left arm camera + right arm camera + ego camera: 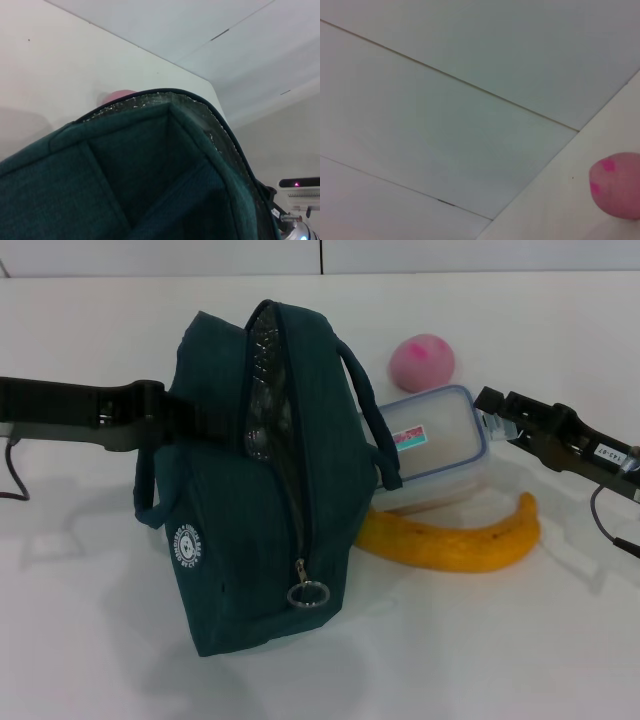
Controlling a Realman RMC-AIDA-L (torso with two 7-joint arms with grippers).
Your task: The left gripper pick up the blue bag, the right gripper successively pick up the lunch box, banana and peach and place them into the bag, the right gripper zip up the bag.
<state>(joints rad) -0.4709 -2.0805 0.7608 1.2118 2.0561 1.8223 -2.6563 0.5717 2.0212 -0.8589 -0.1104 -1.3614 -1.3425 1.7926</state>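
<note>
Left end effector [180, 420] grips blue bag [240, 540] | right end effector [492, 410] at lunch box [435, 445], opening unclear | logo unreadable

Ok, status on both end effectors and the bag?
Left end effector at blue bag, unzipped. Right end effector at lunch box. Nothing packed.

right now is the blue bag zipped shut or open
Open. The blue bag shows a gap along its top with silver foil lining visible, and the ring zip pull sits at the near end.
</note>
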